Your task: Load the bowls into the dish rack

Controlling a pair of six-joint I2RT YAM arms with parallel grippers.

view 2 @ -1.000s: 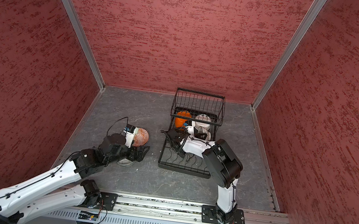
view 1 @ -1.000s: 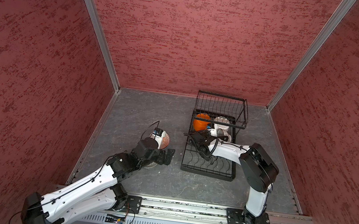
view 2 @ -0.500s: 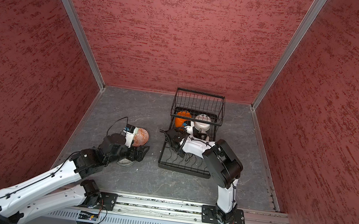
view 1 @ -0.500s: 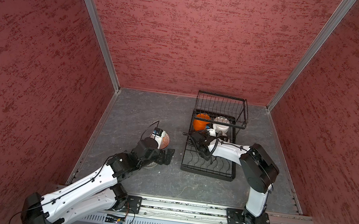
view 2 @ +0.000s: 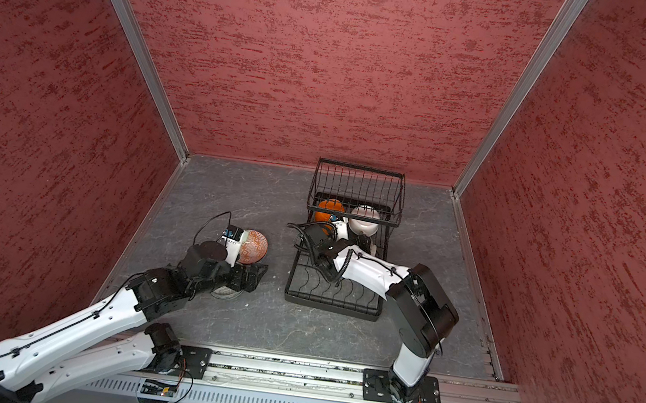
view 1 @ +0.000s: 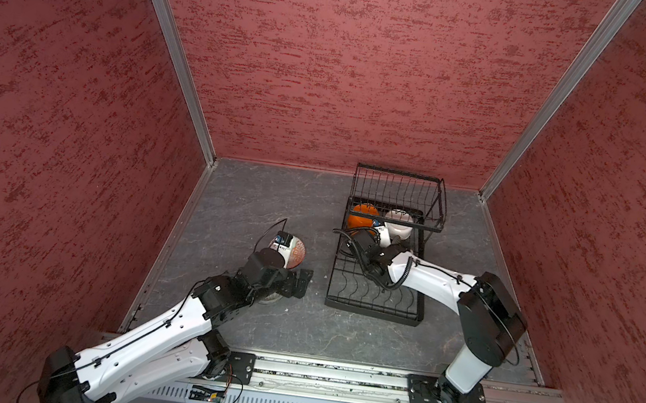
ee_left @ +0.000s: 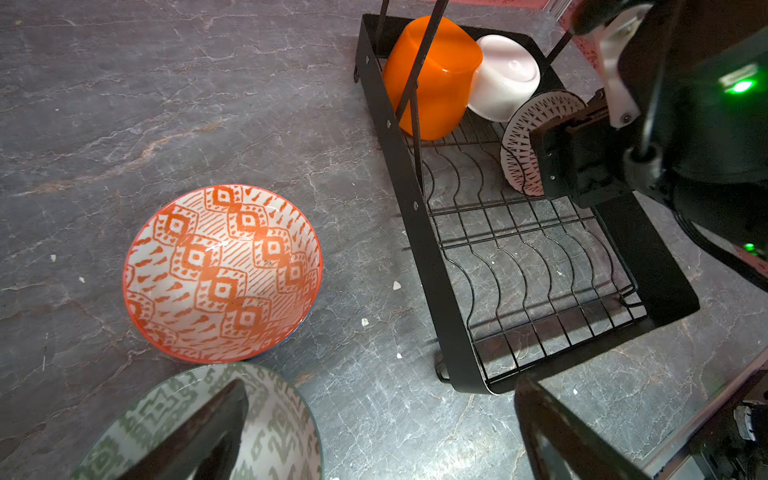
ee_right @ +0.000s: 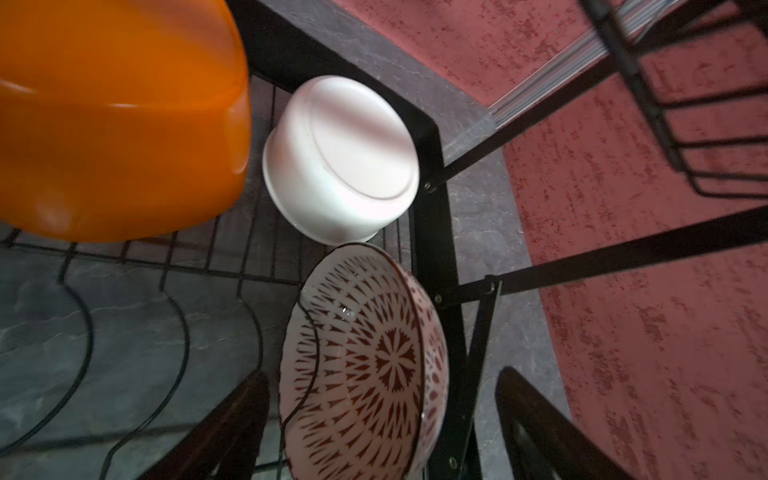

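The black wire dish rack (view 1: 375,307) (view 2: 332,300) (ee_left: 419,232) holds an orange bowl (view 1: 361,213) (ee_left: 436,75) (ee_right: 116,116) and a white bowl (view 1: 398,226) (ee_left: 507,79) (ee_right: 345,158) under its raised basket. A white bowl with a dark red pattern (ee_left: 519,141) (ee_right: 365,365) stands on edge between the dividers. My right gripper (ee_right: 382,380) (view 1: 389,242) is open around it and the rack's side bar. On the floor lie a red-orange patterned bowl (view 1: 298,252) (view 2: 255,246) (ee_left: 222,272) and a grey-green patterned bowl (ee_left: 270,428). My left gripper (ee_left: 382,390) (view 1: 298,283) hangs open over the latter's rim.
The raised basket (view 1: 397,193) (view 2: 356,190) overhangs the rack's far end, above the right gripper. Its slanted support bars (ee_right: 623,253) run close to the right fingers. Red walls close in three sides. Small white chips (ee_left: 397,285) lie on the grey floor.
My right gripper has opened and let go of the dark red patterned bowl, which now stands in the rack. The left arm has not moved.
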